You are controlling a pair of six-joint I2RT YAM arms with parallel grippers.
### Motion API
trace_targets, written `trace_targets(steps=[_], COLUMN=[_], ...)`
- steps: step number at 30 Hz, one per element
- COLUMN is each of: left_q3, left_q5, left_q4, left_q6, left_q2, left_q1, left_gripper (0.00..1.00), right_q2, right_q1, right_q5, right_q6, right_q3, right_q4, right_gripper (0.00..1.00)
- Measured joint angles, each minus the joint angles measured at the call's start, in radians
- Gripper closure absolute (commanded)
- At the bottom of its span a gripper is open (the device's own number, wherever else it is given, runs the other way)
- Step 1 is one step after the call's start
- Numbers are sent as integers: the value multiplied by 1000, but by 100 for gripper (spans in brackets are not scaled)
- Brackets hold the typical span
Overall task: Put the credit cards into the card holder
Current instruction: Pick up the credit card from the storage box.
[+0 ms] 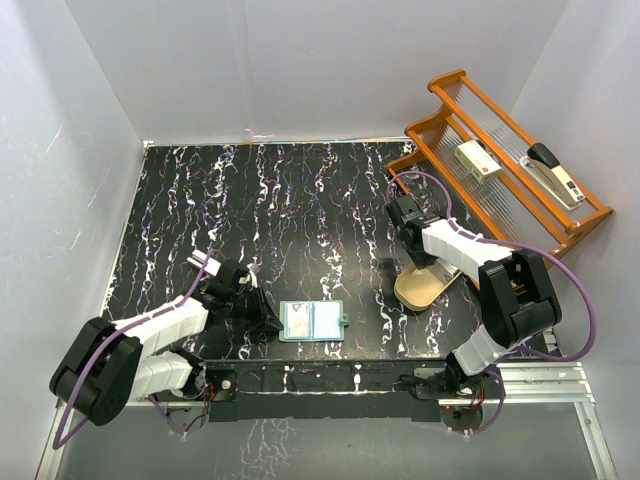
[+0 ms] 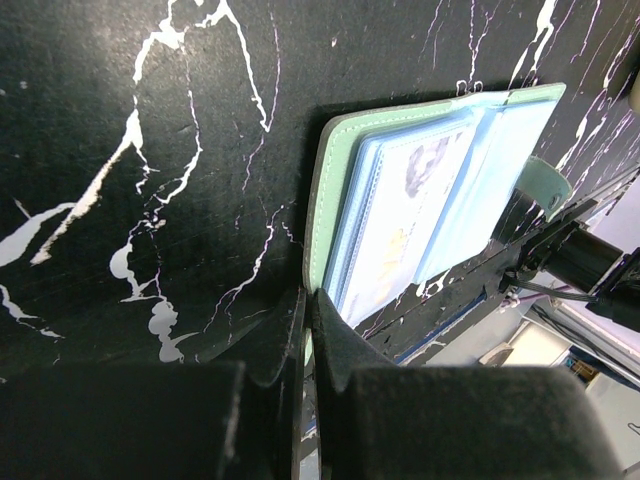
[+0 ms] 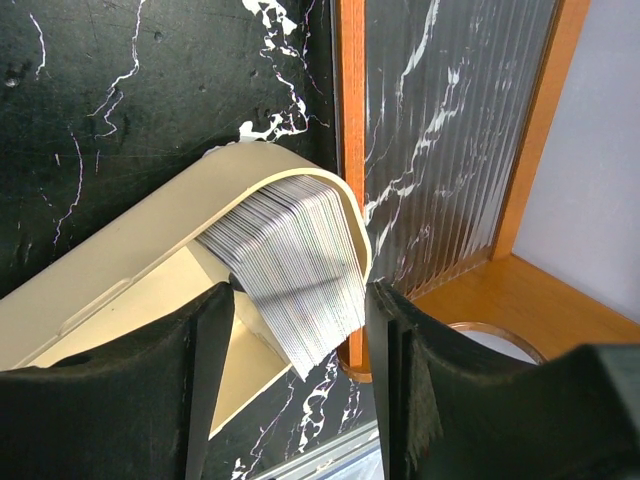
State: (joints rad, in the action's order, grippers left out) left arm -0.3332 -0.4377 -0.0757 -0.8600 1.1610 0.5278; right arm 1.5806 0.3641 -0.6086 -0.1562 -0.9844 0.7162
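A: Card holder (image 1: 312,322), position?

B: Lies open on the tabletop (image 1: 200,220) at the near edge, between the arms. Pale sleeves face up, and a printed card shows in one.

A: Step in hand?

B: Fetching, I judge. The credit cards (image 3: 290,270) stand stacked in a cream tray (image 3: 120,290) just beside the wooden rack (image 1: 500,170). The right pincer (image 3: 300,292) is half-wide, a finger on either side of the stack, and no card is lifted.

A: Next move?

B: Close on a single card, draw it clear, carry it left to a sleeve.

A: Arms?

B: The right arm reaches forward with its wrist bent down over the tray. The left arm lies low. The left pincer (image 2: 308,300) is closed on the holder's corner, likely steadying it.
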Motion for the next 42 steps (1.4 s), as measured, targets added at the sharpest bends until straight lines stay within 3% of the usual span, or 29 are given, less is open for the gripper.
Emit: trace_targets(steps=[14, 35, 42], left_q3=[-7, -7, -7], left_q5=[-3, 15, 25], left_q4=[0, -27, -41], left_q6=[0, -3, -3], left_q2=[12, -10, -22], left_q1=[0, 0, 0], left_gripper=[100, 100, 100], right_q2=[-10, -50, -58], right_q1=[0, 0, -3], right_q5=[4, 50, 101], right_q6=[1, 6, 13], right_q3=[0, -11, -72], right_q4=[-13, 3, 73], right_gripper=[64, 100, 100])
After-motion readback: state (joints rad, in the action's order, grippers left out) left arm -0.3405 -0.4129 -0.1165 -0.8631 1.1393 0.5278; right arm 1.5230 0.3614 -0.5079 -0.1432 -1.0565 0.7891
